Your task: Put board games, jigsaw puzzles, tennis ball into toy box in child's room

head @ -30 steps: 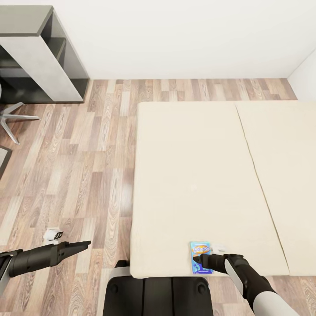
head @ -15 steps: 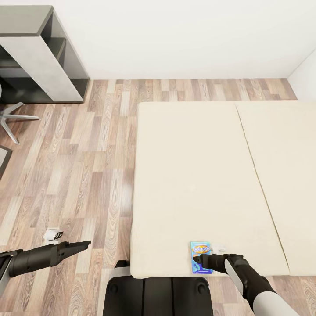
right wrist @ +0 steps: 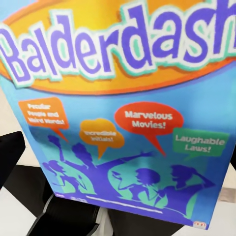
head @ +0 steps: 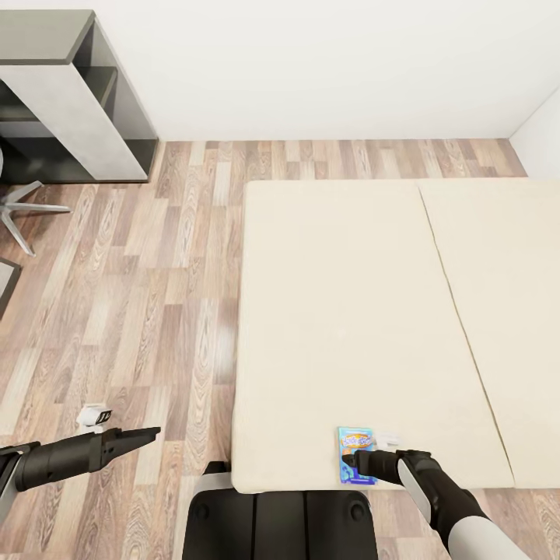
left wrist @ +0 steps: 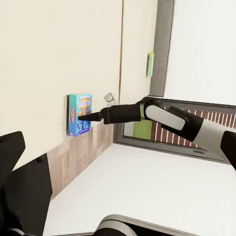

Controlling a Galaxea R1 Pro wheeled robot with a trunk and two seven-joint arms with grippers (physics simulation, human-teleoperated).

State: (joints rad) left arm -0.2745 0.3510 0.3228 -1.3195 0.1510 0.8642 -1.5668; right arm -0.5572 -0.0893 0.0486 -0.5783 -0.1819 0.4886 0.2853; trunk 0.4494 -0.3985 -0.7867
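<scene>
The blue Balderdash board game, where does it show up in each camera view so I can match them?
Head view: blue Balderdash board game lies at the bed's near edge, low and right of centre.
Left wrist view: left of centre, on the beige mattress.
Right wrist view: its lid takes up nearly the whole picture.
Shared landmark: the right gripper, tip at the box.

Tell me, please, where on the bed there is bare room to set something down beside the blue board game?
Nearly all of the bed is bare: the wide beige stretch between the mattress seam and the floor-side edge, up to the far edge. Only the near edge is occupied, by the blue board game and the right hand at it.
</scene>
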